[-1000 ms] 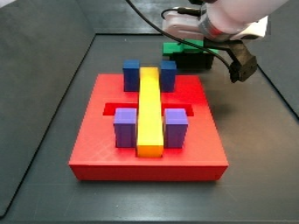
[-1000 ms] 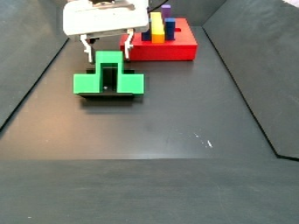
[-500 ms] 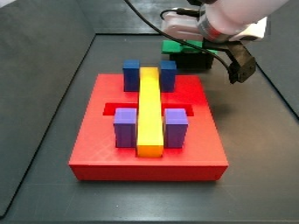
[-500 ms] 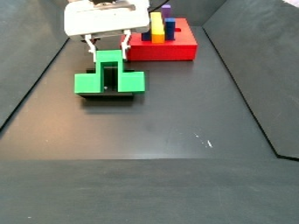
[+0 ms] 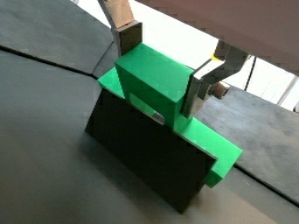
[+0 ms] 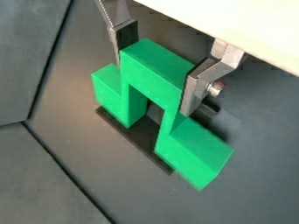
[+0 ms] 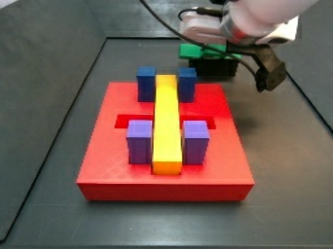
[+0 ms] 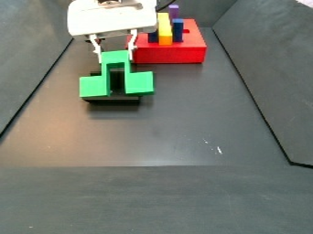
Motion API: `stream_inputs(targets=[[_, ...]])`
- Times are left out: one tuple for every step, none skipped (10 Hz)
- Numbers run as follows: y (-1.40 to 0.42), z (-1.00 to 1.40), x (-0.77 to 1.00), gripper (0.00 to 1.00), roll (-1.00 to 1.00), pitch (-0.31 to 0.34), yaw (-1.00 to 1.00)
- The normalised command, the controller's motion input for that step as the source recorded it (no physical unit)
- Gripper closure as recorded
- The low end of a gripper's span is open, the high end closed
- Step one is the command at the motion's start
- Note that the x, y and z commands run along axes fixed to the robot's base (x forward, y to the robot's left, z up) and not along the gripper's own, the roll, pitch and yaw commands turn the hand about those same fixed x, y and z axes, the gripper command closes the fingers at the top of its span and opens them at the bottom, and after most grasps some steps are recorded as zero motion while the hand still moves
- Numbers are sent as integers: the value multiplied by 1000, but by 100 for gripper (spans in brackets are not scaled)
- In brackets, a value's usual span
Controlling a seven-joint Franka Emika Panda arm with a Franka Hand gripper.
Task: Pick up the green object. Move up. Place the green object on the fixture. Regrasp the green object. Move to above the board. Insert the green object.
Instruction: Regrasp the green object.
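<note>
The green object (image 5: 152,83) is a bright green block with stubby arms. It sits on the black fixture (image 5: 140,162) with its stem up, as both wrist views show (image 6: 176,149). My gripper (image 5: 163,74) stands over it, with a silver finger pressed against each side of the stem (image 6: 146,79). In a side view the gripper (image 8: 113,50) hangs over the green object (image 8: 95,86) and the fixture (image 8: 116,100), in front of the red board (image 8: 186,53). The board (image 7: 117,165) has a cross-shaped recess and carries blue and purple blocks and a long yellow bar (image 7: 166,122).
The dark floor (image 8: 171,155) runs out in front of the fixture, with raised walls at both sides. The arm's white body and a cable (image 7: 163,19) hang over the back of the board. A dark camera mount (image 7: 270,70) sticks out beside the gripper.
The fingers have drawn in a little against the green stem. The green object has shifted very slightly. The arm holds its place.
</note>
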Motion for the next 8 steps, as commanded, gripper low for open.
stream_inputs(targets=[[0,0,0,100,0,0,0],[0,0,0,100,0,0,0],[0,0,0,100,0,0,0],[0,0,0,100,0,0,0],[0,0,0,100,0,0,0],[0,0,0,100,0,0,0],[0,0,0,100,0,0,0],[0,0,0,100,0,0,0]])
